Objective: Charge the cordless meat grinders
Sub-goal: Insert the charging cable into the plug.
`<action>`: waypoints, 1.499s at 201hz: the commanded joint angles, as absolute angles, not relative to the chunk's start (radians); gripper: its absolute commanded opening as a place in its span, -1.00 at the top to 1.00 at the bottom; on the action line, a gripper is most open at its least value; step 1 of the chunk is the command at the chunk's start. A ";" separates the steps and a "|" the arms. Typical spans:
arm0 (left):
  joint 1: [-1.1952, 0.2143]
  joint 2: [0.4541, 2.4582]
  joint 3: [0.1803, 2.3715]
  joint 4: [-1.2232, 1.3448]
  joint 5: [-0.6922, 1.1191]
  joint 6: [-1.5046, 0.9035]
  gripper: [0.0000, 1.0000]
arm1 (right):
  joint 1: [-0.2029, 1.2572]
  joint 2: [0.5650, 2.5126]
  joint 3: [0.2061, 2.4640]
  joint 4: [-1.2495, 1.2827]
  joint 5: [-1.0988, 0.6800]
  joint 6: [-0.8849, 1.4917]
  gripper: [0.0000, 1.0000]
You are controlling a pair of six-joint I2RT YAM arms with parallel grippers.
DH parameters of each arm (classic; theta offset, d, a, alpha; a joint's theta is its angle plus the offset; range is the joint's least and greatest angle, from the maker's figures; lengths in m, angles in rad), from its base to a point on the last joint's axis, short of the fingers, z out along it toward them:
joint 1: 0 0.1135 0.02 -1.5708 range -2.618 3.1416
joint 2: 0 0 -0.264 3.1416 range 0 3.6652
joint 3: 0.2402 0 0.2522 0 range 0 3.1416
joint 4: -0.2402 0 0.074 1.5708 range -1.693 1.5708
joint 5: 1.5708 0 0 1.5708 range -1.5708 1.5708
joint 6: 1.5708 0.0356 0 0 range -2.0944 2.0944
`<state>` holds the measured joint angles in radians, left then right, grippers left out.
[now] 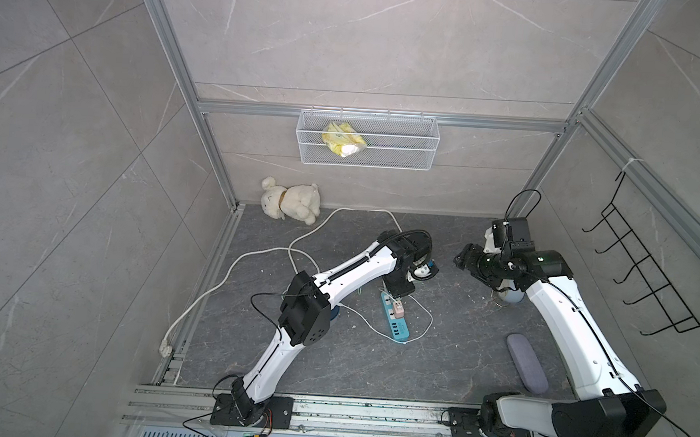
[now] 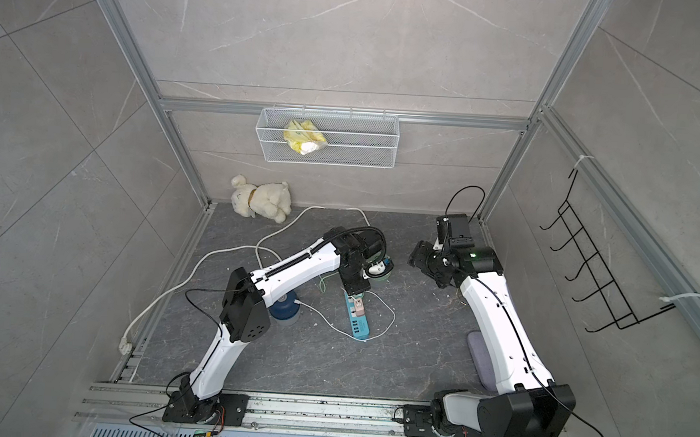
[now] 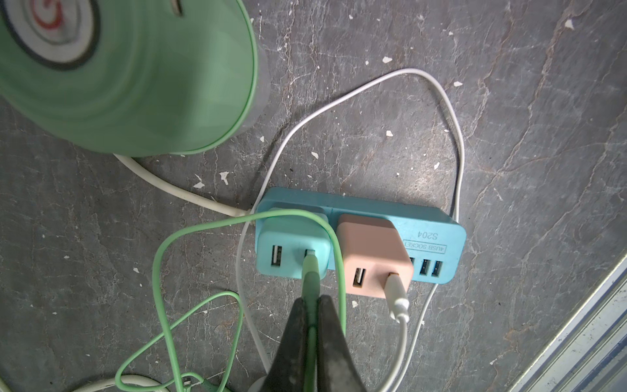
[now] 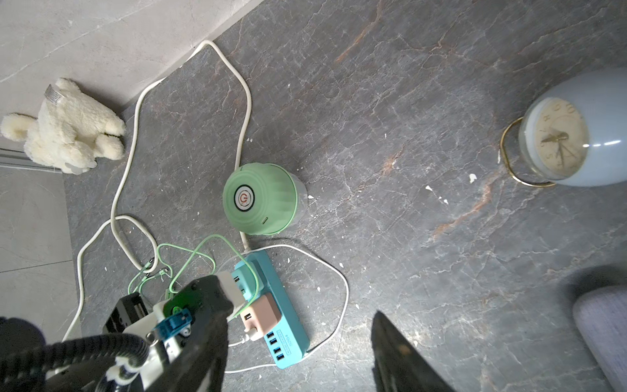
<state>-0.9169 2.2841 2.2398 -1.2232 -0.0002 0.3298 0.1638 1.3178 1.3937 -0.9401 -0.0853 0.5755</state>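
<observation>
Left wrist view: mint grinder (image 3: 118,74) cut off; left gripper (image 3: 314,302) pinching green plug (image 3: 310,271). Right wrist view: right gripper (image 1: 462,259) spread.

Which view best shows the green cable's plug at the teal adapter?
Left wrist: the green plug sits close up at a port of the teal adapter, pinched by the fingers of the left gripper. Right wrist: the left gripper covers the plug; only green cable loops show. Both top views: hidden under the left arm.

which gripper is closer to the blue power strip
Left. The left gripper is right over the power strip, shut on the green cable's plug at the mint adapter plugged into it. The right gripper hangs open well off to the side.
</observation>
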 commanded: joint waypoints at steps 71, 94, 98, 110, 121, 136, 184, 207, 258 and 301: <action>-0.921 2.410 2.265 -1.389 0.011 0.302 1.00 | 0.161 1.333 1.438 -0.977 -0.107 0.549 -0.35; -0.919 2.429 2.263 -1.409 0.015 0.281 1.00 | 0.161 1.336 1.439 -0.973 -0.110 0.547 -0.35; -0.919 2.432 2.262 -1.410 0.015 0.279 1.00 | 0.162 1.337 1.439 -0.973 -0.110 0.545 -0.35; -0.919 2.434 2.257 -1.401 0.018 0.266 1.00 | 0.161 1.338 1.439 -0.971 -0.109 0.544 -0.35; -0.919 2.440 2.254 -1.391 0.019 0.257 1.00 | 0.160 1.339 1.440 -0.971 -0.109 0.543 -0.35; -0.919 2.449 2.248 -1.382 0.014 0.249 1.00 | 0.161 1.344 1.442 -0.969 -0.109 0.542 -0.36; -0.917 2.447 2.222 -1.361 0.002 0.245 1.00 | 0.160 1.341 1.442 -0.965 -0.107 0.543 -0.35; -0.916 2.430 2.233 -1.339 -0.007 0.231 0.93 | 0.160 1.335 1.437 -0.964 -0.104 0.546 -0.35; -0.915 2.368 2.255 -1.281 -0.023 0.225 0.43 | 0.160 1.330 1.438 -0.959 -0.106 0.550 -0.35; -0.911 2.339 2.277 -1.245 -0.027 0.230 0.16 | 0.160 1.322 1.434 -0.959 -0.106 0.549 -0.36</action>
